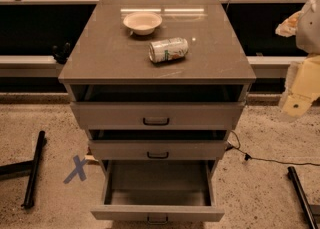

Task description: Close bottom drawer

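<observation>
Bottom drawer (157, 214): shown pulled far out of the grey-brown bench (100, 58), at the near centre of the scene. Its narrow front panel lies nearest the viewer, a small dark loop handle (157, 219) is seen at the panel's lower edge, and the deep grey box behind the panel is seen to hold nothing.

From left to right, a black bar (33, 168) is seen lying on the speckled floor, and a blue tape cross (77, 169) is marked just beside the bench's near left corner. On the bench top a pale bowl (142, 22) is set upright toward the far side. A drink can (168, 50) is laid on its side nearer and slightly to the right, apart from the bowl.

Below the top, the top drawer (156, 114) and the middle drawer (158, 149) are each shown with a dark gap above the front. A thin cable (260, 159) is trailed across the floor to the right.

The tool (296, 105), cream-coloured, is held at the right edge, well apart from the bottom drawer and clear of the bench. Whether it is spread or pressed together cannot be told.
</observation>
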`<state>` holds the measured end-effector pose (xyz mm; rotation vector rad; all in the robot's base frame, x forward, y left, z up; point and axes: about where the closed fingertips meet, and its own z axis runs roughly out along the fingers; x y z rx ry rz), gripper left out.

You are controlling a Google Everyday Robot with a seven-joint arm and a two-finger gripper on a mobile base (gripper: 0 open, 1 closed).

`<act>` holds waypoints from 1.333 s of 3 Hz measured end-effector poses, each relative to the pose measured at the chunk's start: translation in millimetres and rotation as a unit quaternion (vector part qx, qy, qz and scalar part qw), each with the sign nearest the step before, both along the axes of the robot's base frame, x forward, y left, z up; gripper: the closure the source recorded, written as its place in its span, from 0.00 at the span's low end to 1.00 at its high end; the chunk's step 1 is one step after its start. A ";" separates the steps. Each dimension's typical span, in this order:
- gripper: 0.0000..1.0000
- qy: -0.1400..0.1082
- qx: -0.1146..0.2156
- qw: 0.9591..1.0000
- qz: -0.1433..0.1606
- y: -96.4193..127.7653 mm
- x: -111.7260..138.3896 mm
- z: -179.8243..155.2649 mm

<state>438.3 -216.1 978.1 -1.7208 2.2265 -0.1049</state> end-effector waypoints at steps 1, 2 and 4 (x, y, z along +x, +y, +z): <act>0.00 0.000 0.000 1.000 0.000 0.0 0.0 0.0; 0.00 0.027 0.017 0.999 -0.008 -1.0 -3.3 -33.0; 0.00 0.157 0.144 0.975 -0.054 36.4 -34.7 -186.3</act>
